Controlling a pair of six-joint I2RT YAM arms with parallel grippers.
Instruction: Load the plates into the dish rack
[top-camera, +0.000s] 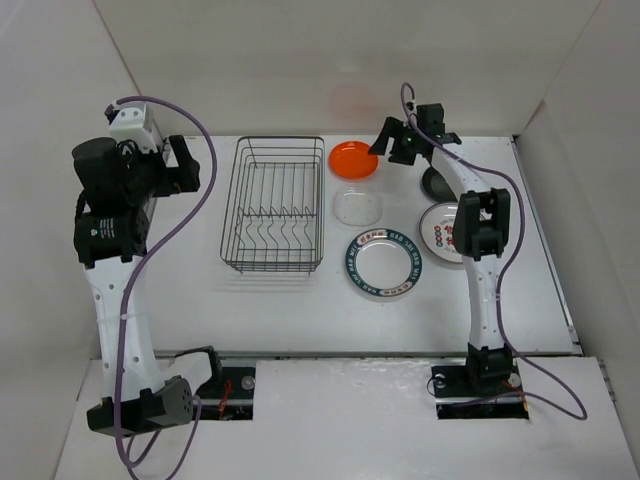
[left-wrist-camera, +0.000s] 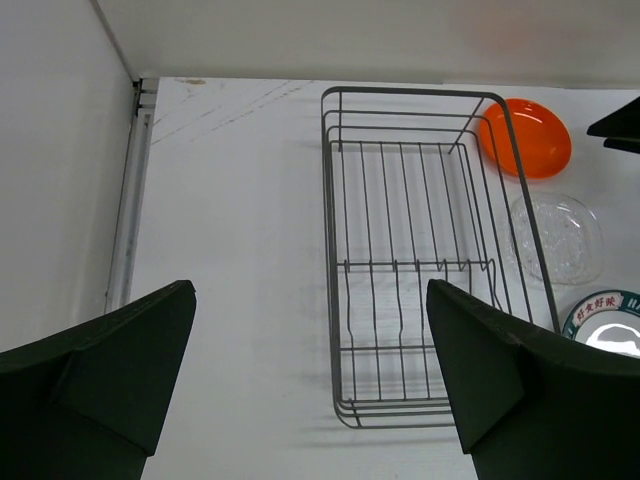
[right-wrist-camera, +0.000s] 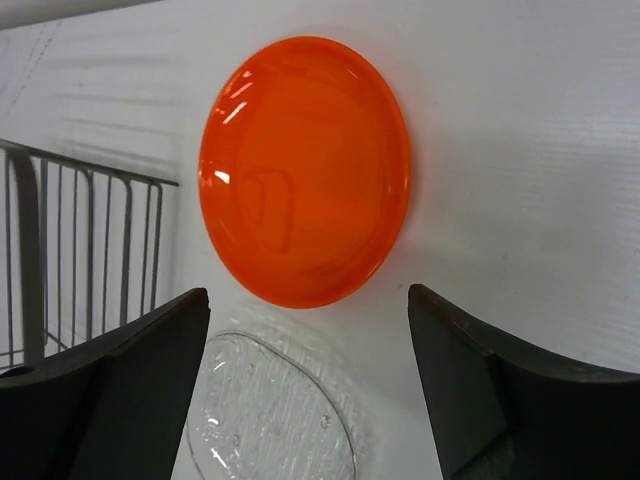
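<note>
From the top view: all five plates sit on the table right of the rack (top-camera: 280, 139), none loaded yet. The orange plate (top-camera: 353, 159) is at the far end, with the clear plate (top-camera: 357, 206) just nearer. Then comes the teal-rimmed plate (top-camera: 381, 262). The black plate (top-camera: 436, 183) and grey-rimmed plate (top-camera: 437, 235) are partly under your right arm. The rack's long side runs away from the bases. Your right gripper (top-camera: 383, 138) hangs just right of the orange plate, way closer than the left gripper (top-camera: 185, 165), which is out left of the rack.

Left wrist: jaws wide, nothing in them, looking down the rack (left-wrist-camera: 330, 250) lengthwise, tines across the near half. The teal rim (left-wrist-camera: 605, 320) has white lettering, but I can't read it.

Right wrist: jaws spread wide and empty, orange plate (right-wrist-camera: 305, 170) dead ahead and centred between the fingers, lying flat. I'd say go straight in for its near edge, since the clear plate (right-wrist-camera: 265, 415) sits right below.
</note>
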